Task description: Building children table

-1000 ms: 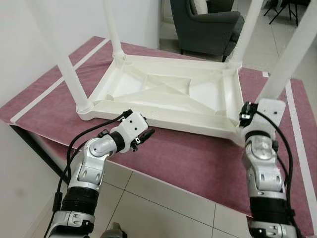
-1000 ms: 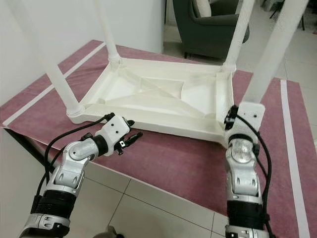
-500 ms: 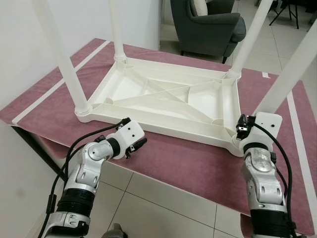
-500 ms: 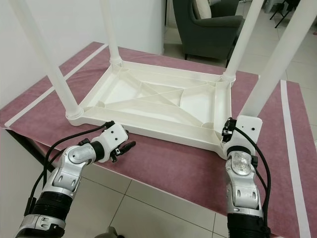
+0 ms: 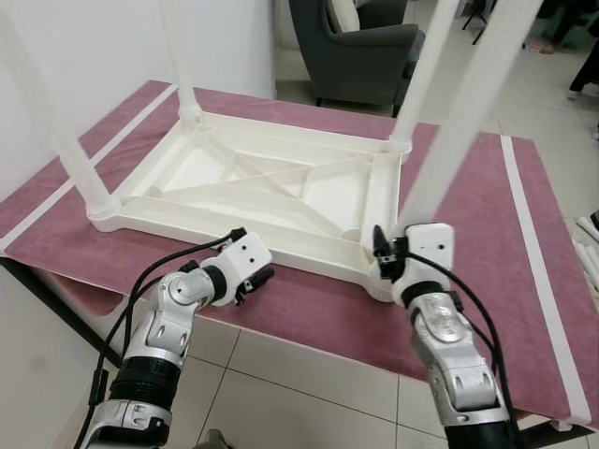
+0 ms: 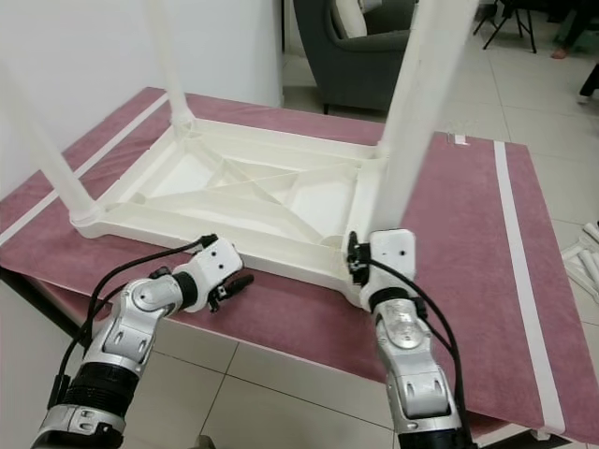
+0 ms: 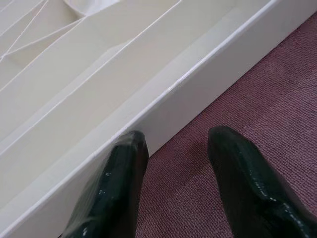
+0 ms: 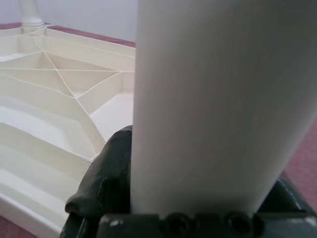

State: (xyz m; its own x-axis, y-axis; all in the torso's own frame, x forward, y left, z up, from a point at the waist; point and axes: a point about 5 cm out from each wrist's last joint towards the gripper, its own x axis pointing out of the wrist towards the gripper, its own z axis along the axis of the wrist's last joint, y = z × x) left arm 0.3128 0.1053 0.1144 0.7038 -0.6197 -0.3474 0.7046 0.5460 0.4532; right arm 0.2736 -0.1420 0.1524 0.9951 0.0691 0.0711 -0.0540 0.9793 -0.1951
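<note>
A white plastic children's table (image 5: 281,178) lies upside down on the maroon cloth (image 5: 309,313), its legs pointing up. At the near right corner my right gripper (image 5: 402,234) is shut on the table leg (image 5: 449,112). In the right wrist view this leg (image 8: 213,99) stands between the black fingers (image 8: 106,183). My left gripper (image 5: 259,279) hovers low over the cloth just in front of the table's near rim (image 7: 163,94). Its fingers (image 7: 119,183) are open with nothing between them.
A grey armchair (image 5: 360,47) stands on the tiled floor behind the work surface. A white wall runs along the left. White tape stripes (image 5: 533,243) cross the cloth. The surface's near edge (image 5: 281,337) drops to the floor just below my arms.
The camera has swung, so the whole scene sits further left. My left gripper has moved a little lower at the near rim. The right gripper stays on the leg.
</note>
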